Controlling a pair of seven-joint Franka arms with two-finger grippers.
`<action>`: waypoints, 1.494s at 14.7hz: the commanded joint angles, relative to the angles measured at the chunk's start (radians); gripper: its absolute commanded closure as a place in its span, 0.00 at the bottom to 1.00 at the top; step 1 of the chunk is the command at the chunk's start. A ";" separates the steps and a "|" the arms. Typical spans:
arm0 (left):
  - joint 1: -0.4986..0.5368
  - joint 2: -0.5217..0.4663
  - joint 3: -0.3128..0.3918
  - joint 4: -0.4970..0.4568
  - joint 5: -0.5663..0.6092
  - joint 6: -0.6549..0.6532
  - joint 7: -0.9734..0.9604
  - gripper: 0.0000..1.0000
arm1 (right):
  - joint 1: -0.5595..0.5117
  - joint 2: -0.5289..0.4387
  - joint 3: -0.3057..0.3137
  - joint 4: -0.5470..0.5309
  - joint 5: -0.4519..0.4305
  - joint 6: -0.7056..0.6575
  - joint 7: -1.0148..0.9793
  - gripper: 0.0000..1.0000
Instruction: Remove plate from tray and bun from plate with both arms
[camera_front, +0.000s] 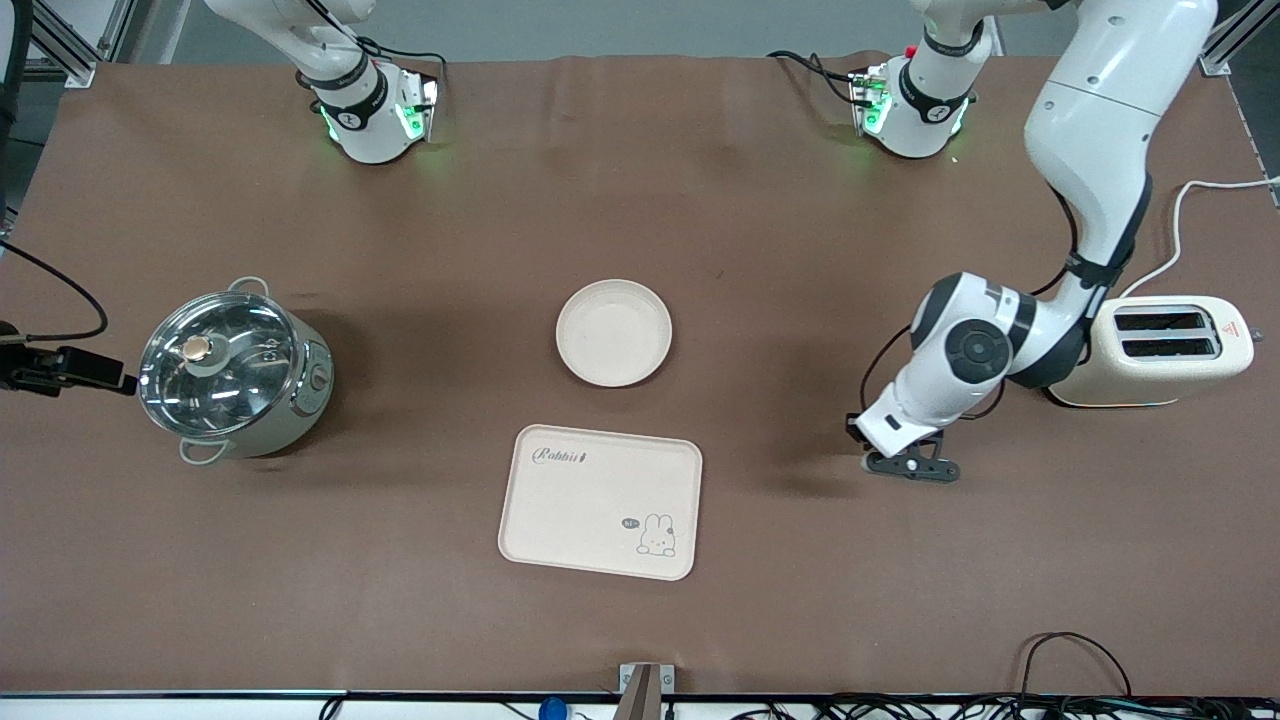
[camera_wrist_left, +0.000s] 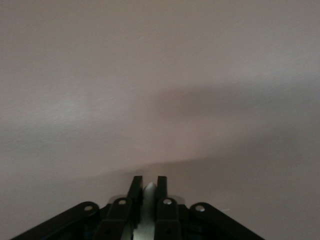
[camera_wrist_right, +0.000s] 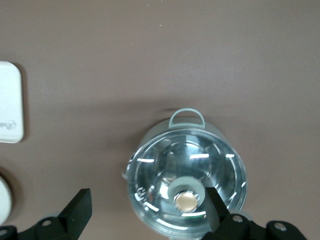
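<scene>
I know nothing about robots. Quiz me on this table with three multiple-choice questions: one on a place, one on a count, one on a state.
1. Where is the plate relative to the tray?
A on it
B on the table, farther from the front camera
C under it

2. How many slots has the toaster?
A one
B two
C four

3. What are the grippers doing?
A right gripper open over the pot, left gripper shut on the bun beside the toaster
B both open
C both shut on the plate

Answers:
1. B, cloth shows between plate and tray.
2. B, two dark slots show.
3. A, each wrist view shows it.
</scene>
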 joint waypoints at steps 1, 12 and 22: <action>0.011 -0.030 -0.019 -0.023 -0.004 0.005 0.026 0.00 | 0.052 -0.148 0.005 -0.056 -0.030 -0.043 0.080 0.00; 0.009 -0.193 -0.065 0.346 -0.095 -0.543 0.030 0.00 | 0.076 -0.293 0.008 -0.258 -0.102 0.069 0.015 0.00; -0.104 -0.614 0.278 0.299 -0.422 -0.866 0.245 0.00 | 0.087 -0.294 0.010 -0.255 -0.115 0.063 0.012 0.00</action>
